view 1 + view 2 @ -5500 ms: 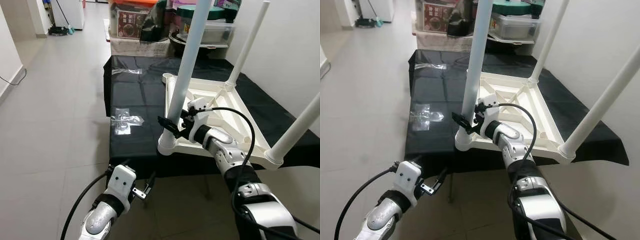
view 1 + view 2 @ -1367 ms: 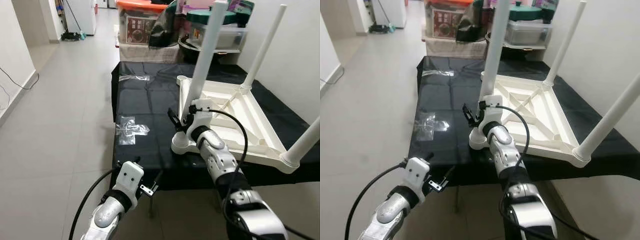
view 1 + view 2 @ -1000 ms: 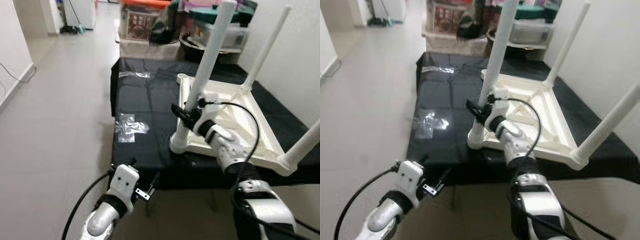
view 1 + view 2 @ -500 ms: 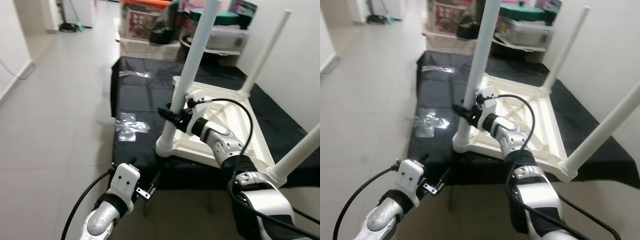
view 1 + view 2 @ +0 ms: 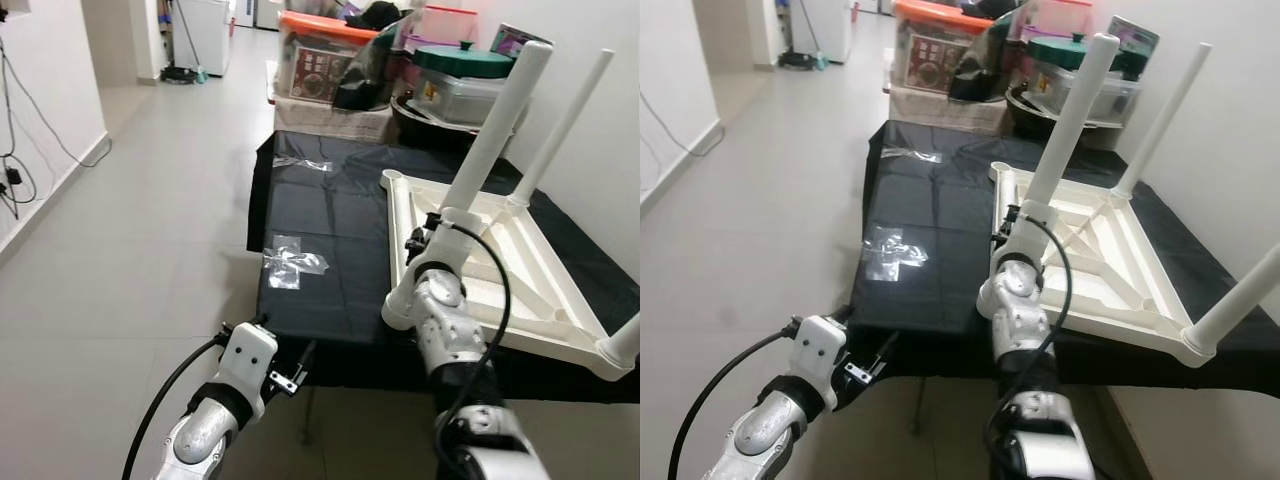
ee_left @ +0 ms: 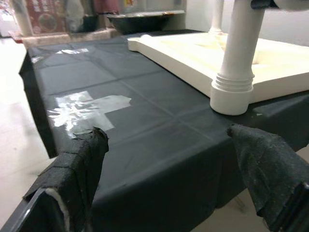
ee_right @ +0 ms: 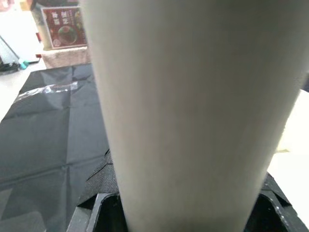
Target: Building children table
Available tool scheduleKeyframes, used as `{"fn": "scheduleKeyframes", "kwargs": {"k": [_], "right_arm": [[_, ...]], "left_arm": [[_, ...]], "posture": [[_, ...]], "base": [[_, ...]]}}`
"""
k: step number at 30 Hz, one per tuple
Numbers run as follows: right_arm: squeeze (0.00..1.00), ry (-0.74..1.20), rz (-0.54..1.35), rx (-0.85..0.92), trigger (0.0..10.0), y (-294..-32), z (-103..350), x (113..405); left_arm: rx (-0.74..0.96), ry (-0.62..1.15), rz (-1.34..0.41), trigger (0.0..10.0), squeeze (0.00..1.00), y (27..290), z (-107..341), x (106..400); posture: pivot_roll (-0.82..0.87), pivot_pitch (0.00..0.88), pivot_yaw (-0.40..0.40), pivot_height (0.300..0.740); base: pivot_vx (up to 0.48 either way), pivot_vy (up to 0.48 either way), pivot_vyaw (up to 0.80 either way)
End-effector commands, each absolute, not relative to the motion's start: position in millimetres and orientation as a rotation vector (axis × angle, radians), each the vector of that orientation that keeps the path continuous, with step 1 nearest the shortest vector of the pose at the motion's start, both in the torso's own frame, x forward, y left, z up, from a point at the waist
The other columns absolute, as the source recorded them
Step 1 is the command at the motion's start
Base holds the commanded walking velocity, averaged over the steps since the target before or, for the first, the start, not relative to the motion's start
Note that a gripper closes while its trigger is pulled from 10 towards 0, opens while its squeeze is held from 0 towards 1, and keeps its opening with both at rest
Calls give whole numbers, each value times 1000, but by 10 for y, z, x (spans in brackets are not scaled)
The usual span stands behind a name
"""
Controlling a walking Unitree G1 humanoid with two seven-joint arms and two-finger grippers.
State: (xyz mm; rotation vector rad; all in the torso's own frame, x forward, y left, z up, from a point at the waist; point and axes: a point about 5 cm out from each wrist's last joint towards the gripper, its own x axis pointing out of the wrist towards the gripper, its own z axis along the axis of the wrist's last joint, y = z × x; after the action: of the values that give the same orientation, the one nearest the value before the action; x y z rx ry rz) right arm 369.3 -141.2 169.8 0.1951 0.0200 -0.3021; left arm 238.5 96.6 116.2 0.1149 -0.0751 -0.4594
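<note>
A: Black fingers of the right gripper (image 7: 183, 212) sit either side of the near table leg (image 5: 490, 135), clamped on it low down, just above the socket; leg is white, tilted up and away.

B: Wrist view?

A: Leg (image 7: 193, 106) right against the camera, finger pads (image 7: 104, 176) pressed at its sides; black cloth behind.

B: Left one?

A: Left gripper (image 6: 169, 159) is held at the near table edge, above cloth level; fingers (image 6: 79, 159) spread wide, nothing between them; wrapped in dark fabric tape.

B: Task thing?

A: White children table (image 5: 500, 270) lies upside down on the black cloth (image 5: 330, 230), toward its right side; near corner at the cloth's front edge; second leg (image 5: 565, 115) up at the far corner, a third leg (image 5: 1240, 295) at the right corner.

B: Rest?

A: Clear tape patch (image 5: 293, 266) on the cloth left of the table; storage boxes (image 5: 330, 60) beyond the far end; grey tile floor (image 5: 130, 230) to the left.
</note>
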Motion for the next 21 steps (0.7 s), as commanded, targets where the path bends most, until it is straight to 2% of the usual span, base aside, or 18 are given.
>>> {"fn": "scheduleKeyframes", "kwargs": {"k": [1, 7, 8, 12, 15, 17, 18, 20, 21], "right_arm": [[1000, 30, -231, 251, 10000, -1254, 1596, 3659], [1000, -36, -151, 200, 10000, -1276, 1579, 3617], [0, -50, -99, 195, 10000, -1353, 1533, 3599], [0, -52, 0, 175, 10000, -1514, 1449, 3565], [0, -52, 0, 175, 10000, -1514, 1449, 3565], [0, -49, 64, 174, 10000, -1575, 1434, 3556], [0, -13, 254, 189, 10000, -1569, 1432, 3550], [0, -13, 254, 189, 10000, -1569, 1432, 3550], [0, 10, 456, 207, 10000, -1537, 1454, 3515]], "left_arm": [[122, -67, -475, 10000, 0, 943, 1126, 2404], [120, -73, -479, 10000, 0, 932, 1120, 2421], [117, -73, -488, 10000, 0, 917, 1116, 2429], [111, -72, -504, 10000, 0, 891, 1104, 2440], [111, -72, -504, 10000, 0, 891, 1104, 2440], [109, -70, -509, 10000, 0, 884, 1097, 2450], [109, -68, -514, 10000, 0, 873, 1088, 2466], [109, -68, -514, 10000, 0, 873, 1088, 2466], [110, -69, -520, 10000, 0, 862, 1085, 2480]], "posture": [[155, 0, -134, 740], [154, 0, -132, 740], [153, 0, -132, 740], [149, 0, -123, 740], [149, 0, -123, 740], [146, 0, -121, 740], [143, 0, -115, 740], [143, 0, -115, 740], [143, 0, -115, 740]], "base": [[0, 0, 0], [0, 0, 0], [0, 0, 0], [0, 0, 0], [0, 0, 0], [0, 0, 0], [0, 0, 0], [0, 0, 0], [0, 0, 0]]}}
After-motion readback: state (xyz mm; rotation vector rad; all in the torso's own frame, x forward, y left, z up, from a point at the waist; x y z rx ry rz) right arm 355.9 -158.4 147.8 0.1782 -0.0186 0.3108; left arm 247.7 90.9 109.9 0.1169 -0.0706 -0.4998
